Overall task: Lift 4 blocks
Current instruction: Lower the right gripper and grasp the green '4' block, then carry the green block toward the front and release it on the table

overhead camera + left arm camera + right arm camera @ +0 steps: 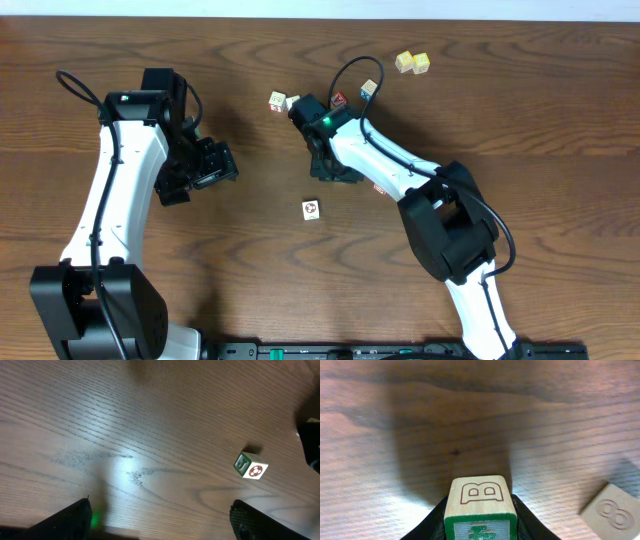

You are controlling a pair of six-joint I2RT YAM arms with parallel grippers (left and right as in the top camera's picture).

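B block (481, 502) pinched between your right gripper (480, 521) fingers, green face toward camera. Just right of it, apart, pale block (612, 512) flat on table (420, 435). Your left gripper (165, 522) spread wide, empty; soccer-ball block (250, 466) ahead, apart.

B cube (480, 502) stands upright in the right end effector (479, 522), fingers snug on both sides. There's an outlined B on top and a green-framed clover face below. Just beside it, the pale 8 cube (612, 512) lies flat, turned askew. And off alone on the counter (250, 260), the ball cube (311, 209) has its red-black ball up and a green letter on its side.
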